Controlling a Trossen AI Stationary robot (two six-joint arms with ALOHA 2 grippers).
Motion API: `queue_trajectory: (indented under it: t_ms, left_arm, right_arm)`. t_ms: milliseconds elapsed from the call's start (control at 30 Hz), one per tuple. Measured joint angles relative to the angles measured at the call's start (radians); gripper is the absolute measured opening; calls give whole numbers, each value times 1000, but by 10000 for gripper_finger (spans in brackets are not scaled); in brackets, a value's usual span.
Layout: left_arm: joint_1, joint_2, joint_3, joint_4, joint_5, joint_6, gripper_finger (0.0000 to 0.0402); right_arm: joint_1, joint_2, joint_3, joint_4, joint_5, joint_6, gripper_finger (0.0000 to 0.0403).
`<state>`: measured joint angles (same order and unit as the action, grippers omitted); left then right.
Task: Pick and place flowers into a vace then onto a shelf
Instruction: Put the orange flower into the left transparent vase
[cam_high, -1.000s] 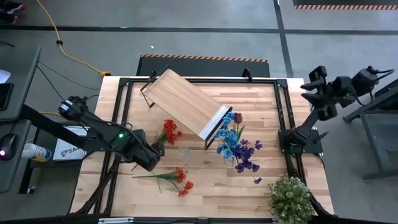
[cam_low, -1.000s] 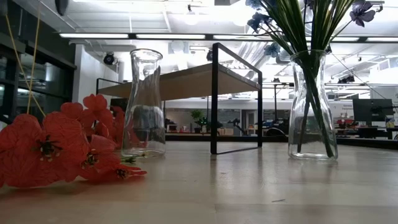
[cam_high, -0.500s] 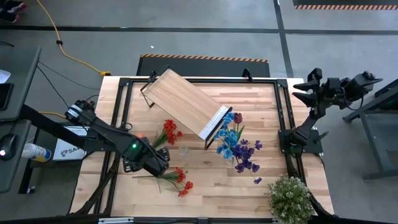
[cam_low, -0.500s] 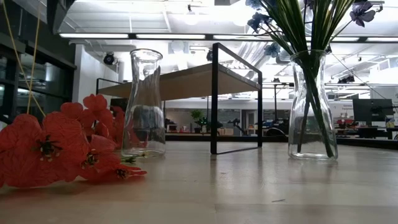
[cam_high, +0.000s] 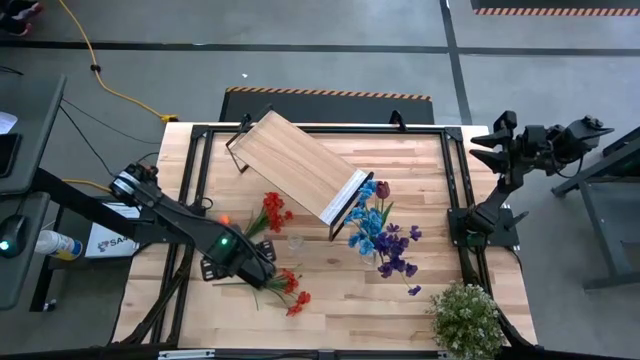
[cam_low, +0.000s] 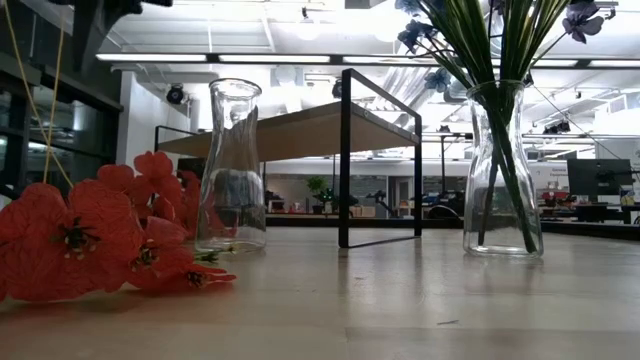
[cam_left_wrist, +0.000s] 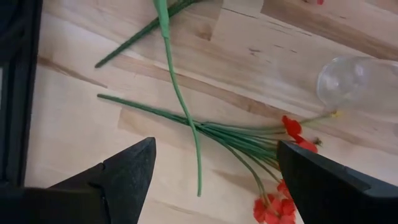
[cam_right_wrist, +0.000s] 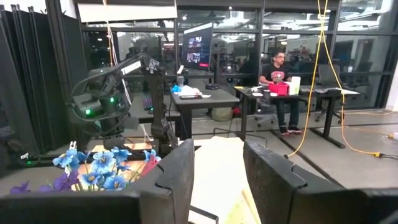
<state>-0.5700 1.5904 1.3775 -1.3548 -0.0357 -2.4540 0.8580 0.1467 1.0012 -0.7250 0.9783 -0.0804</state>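
1. The red flowers (cam_high: 288, 286) lie flat on the tabletop (cam_high: 340, 300) near its front edge, green stems (cam_left_wrist: 186, 121) pointing toward the left side.
2. The left gripper (cam_high: 262, 276) hovers well above those stems, fingers spread wide on either side, holding nothing.
3. An empty glass vase (cam_low: 231, 170) stands just beyond, near the shelf (cam_high: 298, 165), which lies angled across the table's back.
4. The right gripper (cam_high: 484, 150) waits raised beyond the table's right edge, fingers slightly apart with nothing between them.
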Motion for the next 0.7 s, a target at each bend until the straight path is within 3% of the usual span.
queue_trajectory:
  t_ms: [700]
  left_arm:
    - [0, -32, -267, 167, 60, -42, 367]
  right_arm:
    - [0, 0, 0, -11, 0, 21, 130]
